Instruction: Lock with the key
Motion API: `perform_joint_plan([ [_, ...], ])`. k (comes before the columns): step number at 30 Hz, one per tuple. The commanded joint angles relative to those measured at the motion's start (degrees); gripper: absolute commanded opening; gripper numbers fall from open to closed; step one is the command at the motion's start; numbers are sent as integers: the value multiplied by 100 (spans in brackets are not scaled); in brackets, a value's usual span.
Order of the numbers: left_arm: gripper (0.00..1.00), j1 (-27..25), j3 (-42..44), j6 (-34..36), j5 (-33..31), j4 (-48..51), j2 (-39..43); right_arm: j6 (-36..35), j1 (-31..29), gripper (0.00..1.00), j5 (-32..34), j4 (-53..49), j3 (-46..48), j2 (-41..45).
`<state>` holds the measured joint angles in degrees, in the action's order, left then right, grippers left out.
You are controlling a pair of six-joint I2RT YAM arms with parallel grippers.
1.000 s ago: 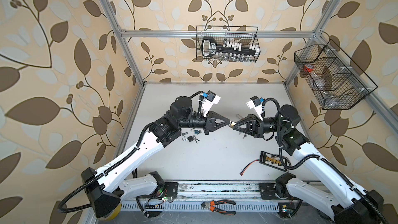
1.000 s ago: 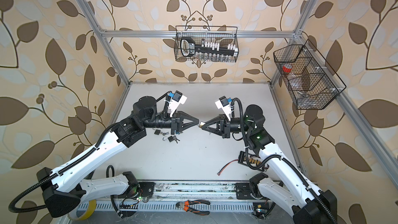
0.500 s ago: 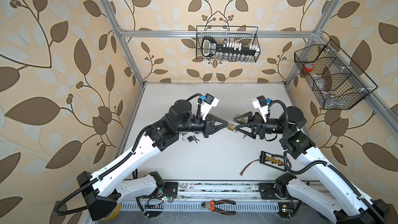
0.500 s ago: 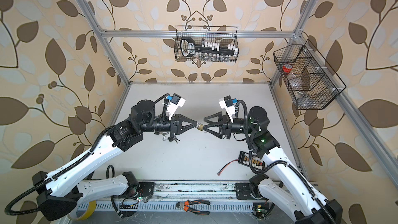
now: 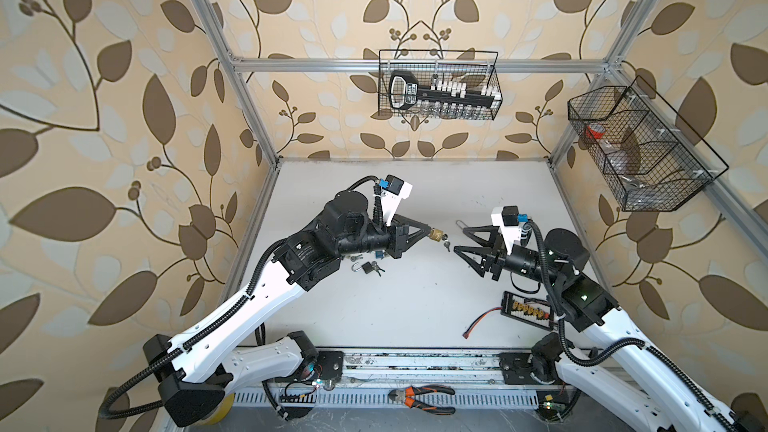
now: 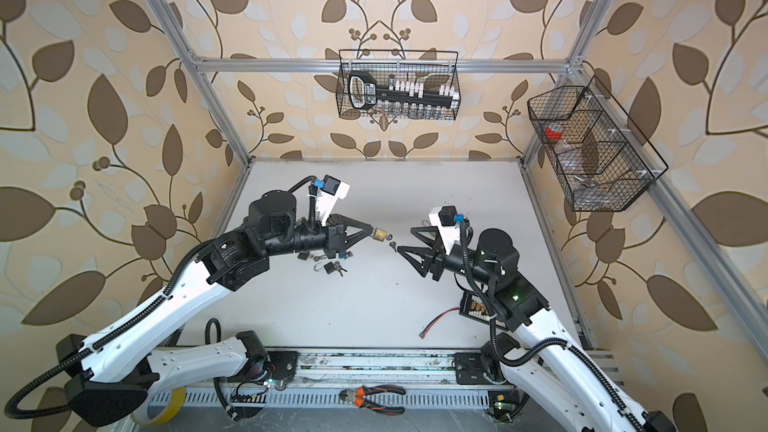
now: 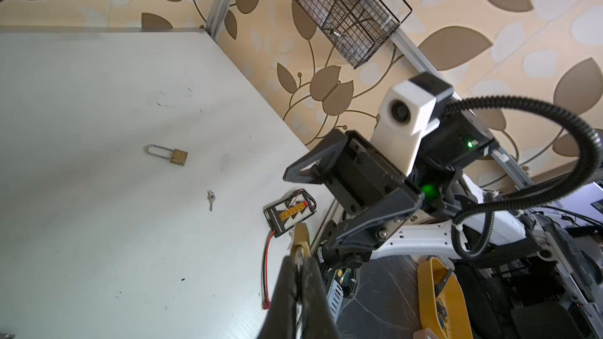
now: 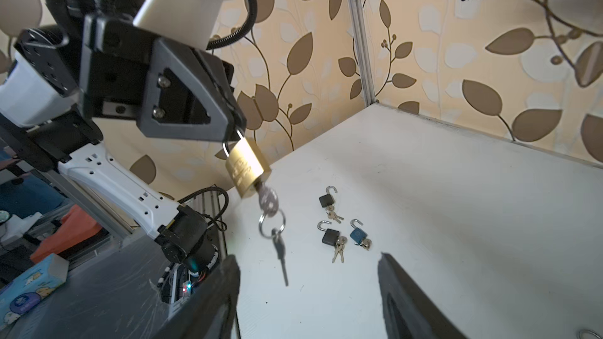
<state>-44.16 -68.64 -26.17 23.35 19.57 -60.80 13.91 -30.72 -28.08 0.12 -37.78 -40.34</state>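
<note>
A brass padlock (image 8: 246, 166) hangs in the air over the table, and my left gripper (image 8: 233, 122) is shut on its shackle. The key (image 8: 268, 203) sits in the padlock's keyhole; a ring (image 8: 272, 223) and a second key (image 8: 281, 256) dangle from it. Both top views show the padlock (image 5: 435, 234) (image 6: 379, 234) at the left gripper's (image 5: 428, 231) (image 6: 370, 229) tip. My right gripper (image 5: 460, 238) (image 6: 405, 239) (image 8: 306, 257) stands open a short way to the right, apart from the key. In the left wrist view the padlock (image 7: 301, 236) juts beyond the shut left gripper (image 7: 298, 262).
Three small padlocks (image 8: 327, 201) (image 8: 330, 236) (image 8: 358, 233) with open shackles and keys lie under the left arm. A long-shackled brass padlock (image 7: 177, 157) and a loose key (image 7: 211, 197) lie near the right arm. A connector board (image 5: 525, 311) with a red wire lies front right. Wire baskets (image 5: 438, 85) (image 5: 640, 147) hang on the walls.
My right gripper has opened, let go of the key and drawn back to the right. The key now stays in the padlock with the ring hanging. The left gripper still holds the padlock.
</note>
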Motion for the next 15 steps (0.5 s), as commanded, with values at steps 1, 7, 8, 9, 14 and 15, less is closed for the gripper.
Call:
perform_joint_plan([
  [1,0,56,-253,-204,-290,-118,130,-259,-281,66,763,481,236,132],
  [7,0,57,-332,-217,-62,-149,69,-290,-388,64,532,1195,402,-133],
  [8,0,56,-349,-229,-25,-158,68,-314,-386,62,467,1263,389,-194],
  [9,0,56,-358,-237,12,-177,68,-327,-388,61,400,1337,390,-242],
  [14,0,55,-390,-247,265,-247,42,-355,-375,54,-20,1585,336,-453],
  [15,0,56,-392,-256,298,-248,28,-348,-382,52,-102,1625,333,-483],
])
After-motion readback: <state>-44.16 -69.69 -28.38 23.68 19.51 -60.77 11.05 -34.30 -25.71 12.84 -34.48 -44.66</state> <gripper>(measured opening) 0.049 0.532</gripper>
